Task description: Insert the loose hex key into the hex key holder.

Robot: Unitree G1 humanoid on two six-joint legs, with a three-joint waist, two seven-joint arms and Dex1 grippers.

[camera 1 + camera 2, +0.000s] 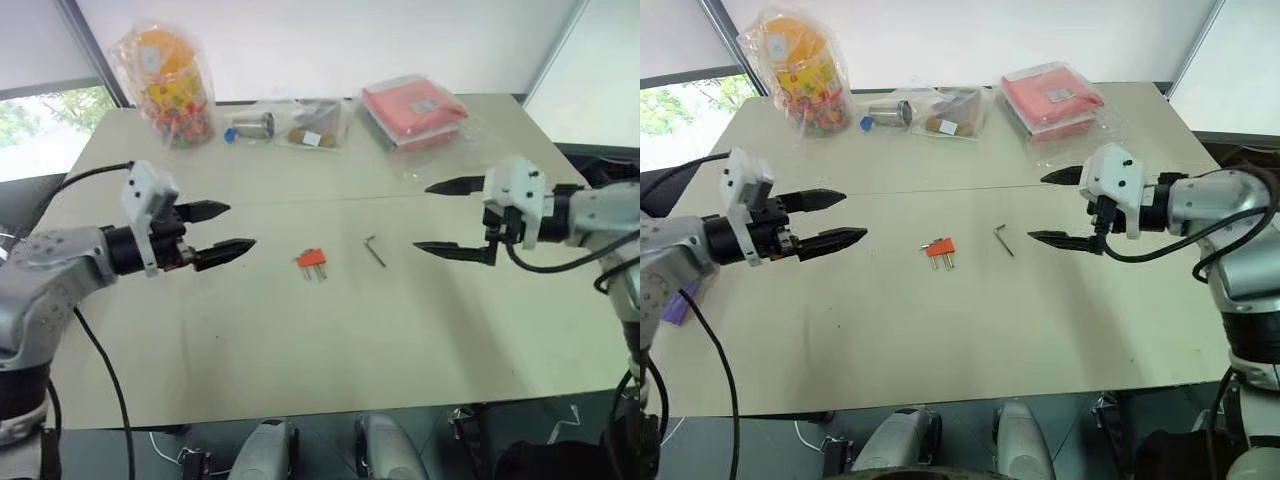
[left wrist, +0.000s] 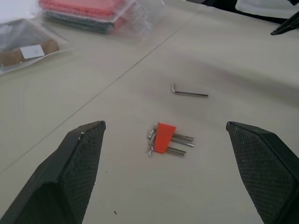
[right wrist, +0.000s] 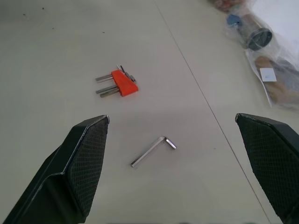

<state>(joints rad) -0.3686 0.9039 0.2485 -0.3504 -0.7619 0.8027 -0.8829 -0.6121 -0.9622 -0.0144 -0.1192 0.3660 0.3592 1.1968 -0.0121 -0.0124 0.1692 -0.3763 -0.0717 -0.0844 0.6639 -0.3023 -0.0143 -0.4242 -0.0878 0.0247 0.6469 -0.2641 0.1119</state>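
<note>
The hex key holder (image 1: 311, 260), a small orange-red block with short metal keys sticking out, lies flat near the middle of the beige table (image 1: 300, 340). The loose hex key (image 1: 374, 250), a thin dark L-shaped rod, lies a little to its right, apart from it. My left gripper (image 1: 228, 228) hovers above the table to the left of the holder, open and empty. My right gripper (image 1: 440, 217) hovers to the right of the loose key, also open and empty. The wrist views show the holder (image 2: 164, 138) (image 3: 123, 83) and the key (image 2: 188, 92) (image 3: 152, 150) ahead of wide-spread fingers.
Along the table's far edge lie a bag of colourful sweets (image 1: 168, 82), a clear packet with a small metal cylinder (image 1: 255, 126), another packet with brown items (image 1: 312, 130), and a red flat packet in clear plastic (image 1: 412, 110). A seam (image 1: 300, 200) crosses the tabletop.
</note>
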